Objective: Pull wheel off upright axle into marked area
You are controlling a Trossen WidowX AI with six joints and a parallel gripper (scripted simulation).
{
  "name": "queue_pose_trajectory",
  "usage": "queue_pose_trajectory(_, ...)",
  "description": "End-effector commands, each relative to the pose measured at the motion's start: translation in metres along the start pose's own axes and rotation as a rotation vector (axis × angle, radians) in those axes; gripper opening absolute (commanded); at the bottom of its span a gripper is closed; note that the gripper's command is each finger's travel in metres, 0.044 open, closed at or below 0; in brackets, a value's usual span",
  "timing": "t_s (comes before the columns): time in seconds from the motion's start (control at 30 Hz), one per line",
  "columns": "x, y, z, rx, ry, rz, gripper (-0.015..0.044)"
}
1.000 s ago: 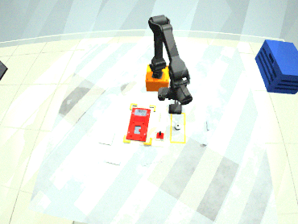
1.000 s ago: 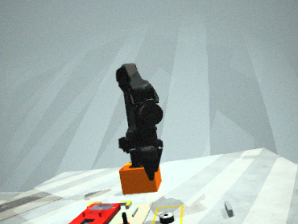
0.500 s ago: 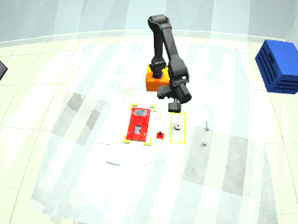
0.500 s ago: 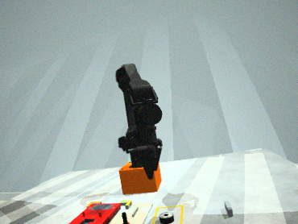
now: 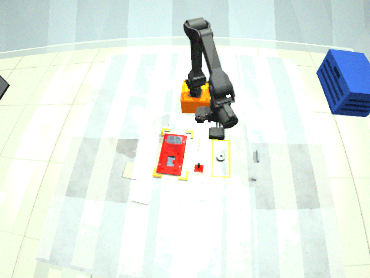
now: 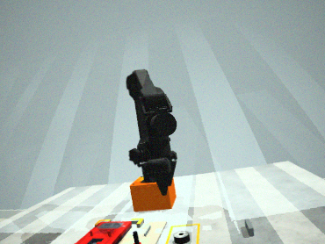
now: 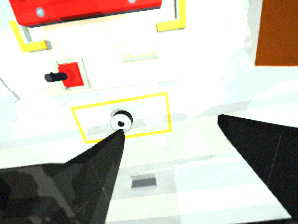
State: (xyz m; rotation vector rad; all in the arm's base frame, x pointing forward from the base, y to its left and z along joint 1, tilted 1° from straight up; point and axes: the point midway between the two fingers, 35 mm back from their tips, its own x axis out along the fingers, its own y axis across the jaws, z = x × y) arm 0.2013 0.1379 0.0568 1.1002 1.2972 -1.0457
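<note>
Wheel [image 7: 121, 120] lies flat inside the yellow marked area [image 7: 162, 112] on the worktop [image 5: 280, 220]. End effector [image 5: 216, 132] hovers above, fingers apart, gripping nothing. Axle [image 7: 55, 77] bare.

My arm [image 5: 212, 65]: matte charcoal-black links, boxy, with rounded joint housings; one round joint cap faces the exterior view. My base [image 5: 194, 98]: a plain orange block. My gripper [image 5: 216, 132]: two dark, flat, wedge-shaped fingers tapering to points, their surfaces faintly mottled grey.
</note>
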Motion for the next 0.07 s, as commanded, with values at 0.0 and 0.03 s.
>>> queue_pose_trajectory(0.0,-0.0001,-0.0004,0.0005,-0.001,-0.002,-0.001,0.0440)
queue_pose_trajectory(0.03,-0.0001,-0.0004,0.0005,-0.001,-0.002,-0.001,0.0440)
